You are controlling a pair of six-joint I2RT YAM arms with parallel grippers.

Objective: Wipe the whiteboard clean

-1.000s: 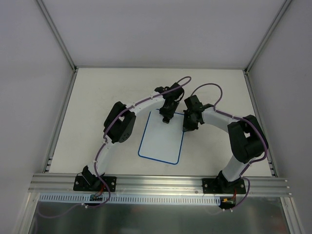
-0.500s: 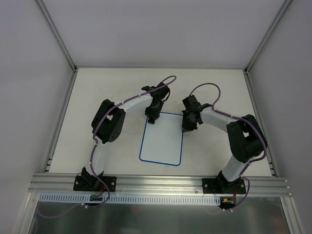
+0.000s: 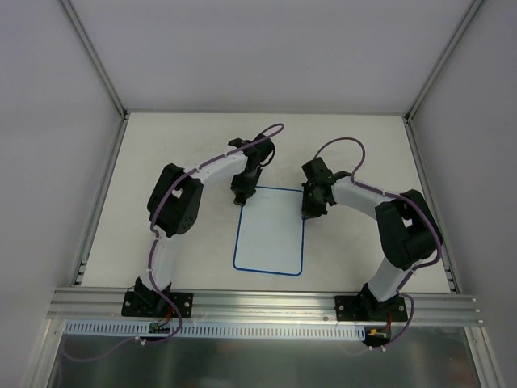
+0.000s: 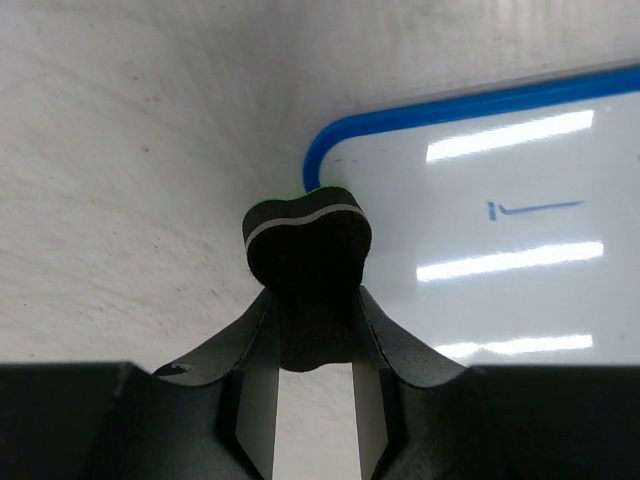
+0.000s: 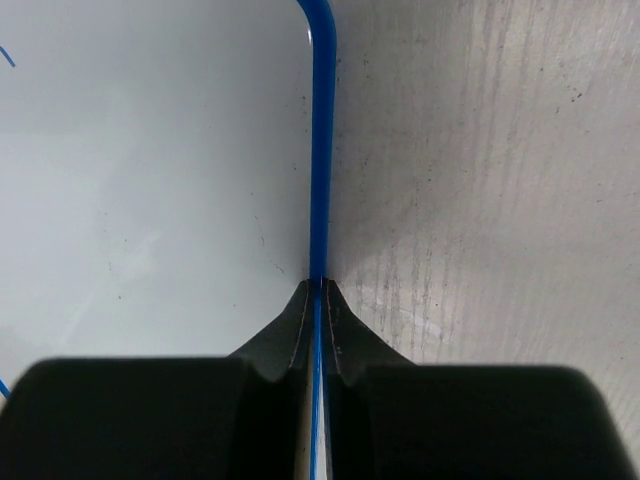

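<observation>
The whiteboard (image 3: 271, 230) lies flat on the table, white with a thin blue rim. In the left wrist view its face (image 4: 480, 240) bears a short blue mark (image 4: 530, 208). My left gripper (image 3: 241, 196) stands at the board's far left corner, shut on a small black eraser (image 4: 305, 240) with a pale stripe. The eraser sits just off the rounded corner, over the table. My right gripper (image 3: 309, 212) is shut, its tips (image 5: 319, 285) down on the blue rim (image 5: 321, 150) of the board's right edge. A faint blue stroke shows at the far left of the right wrist view.
The white table (image 3: 161, 162) is walled by white panels at the back and sides. An aluminium rail (image 3: 266, 303) runs along the near edge, carrying both arm bases. Purple cables loop over each arm.
My left gripper has slid leftward along the board's far edge with the eraser, reaching the far left corner. The board has turned slightly, now squarer to the table. The right gripper barely moved.
</observation>
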